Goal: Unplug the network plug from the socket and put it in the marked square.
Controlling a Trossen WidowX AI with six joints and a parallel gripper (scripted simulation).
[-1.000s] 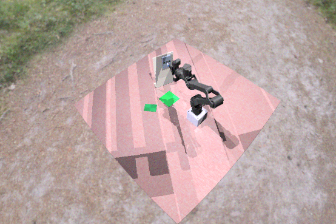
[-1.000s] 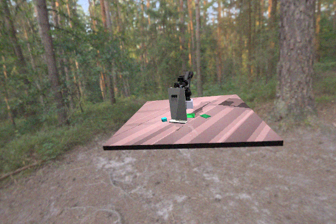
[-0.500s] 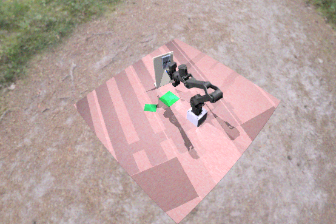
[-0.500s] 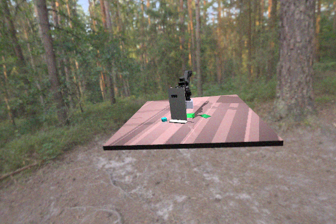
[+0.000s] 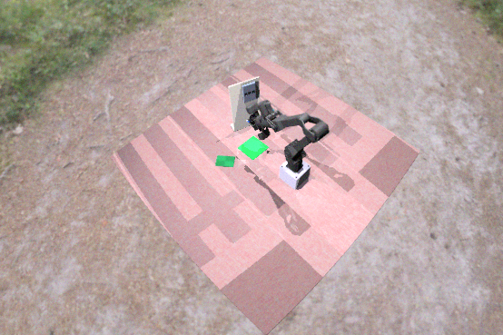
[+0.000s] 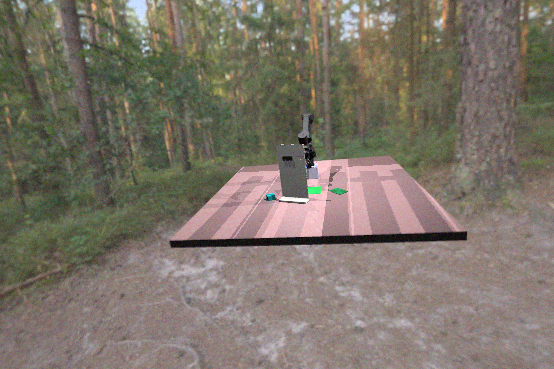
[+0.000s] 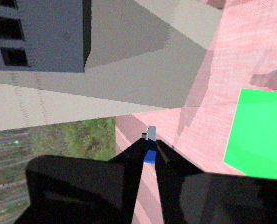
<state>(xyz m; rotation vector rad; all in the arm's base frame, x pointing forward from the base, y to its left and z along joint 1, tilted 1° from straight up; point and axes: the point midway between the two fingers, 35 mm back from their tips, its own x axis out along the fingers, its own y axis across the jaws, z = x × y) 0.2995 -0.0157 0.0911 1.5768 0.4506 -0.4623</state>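
My gripper [image 5: 250,121] [image 7: 149,144] is shut on the blue plug [image 7: 150,156], whose grey end sticks out past the fingertips in the wrist view. The plug is out of the socket and held in the air, in front of and below the grey socket block [image 5: 250,93] [image 7: 49,42]. That block, with dark openings, is on the upright cream panel [image 5: 238,107] [image 7: 154,90], which shows from behind in the exterior view [image 6: 292,180]. The bright green marked square [image 5: 253,148] [image 6: 314,190] [image 7: 261,135] lies on the table, to the right of the fingers in the wrist view. The plug's tab cannot be made out.
A smaller, darker green patch [image 5: 225,161] [image 6: 338,191] lies beside the bright square. A small teal block [image 6: 270,197] lies near the panel's foot. The white arm base [image 5: 295,176] stands on the pink table [image 5: 272,230] [image 6: 320,225]. Shadows cross the table.
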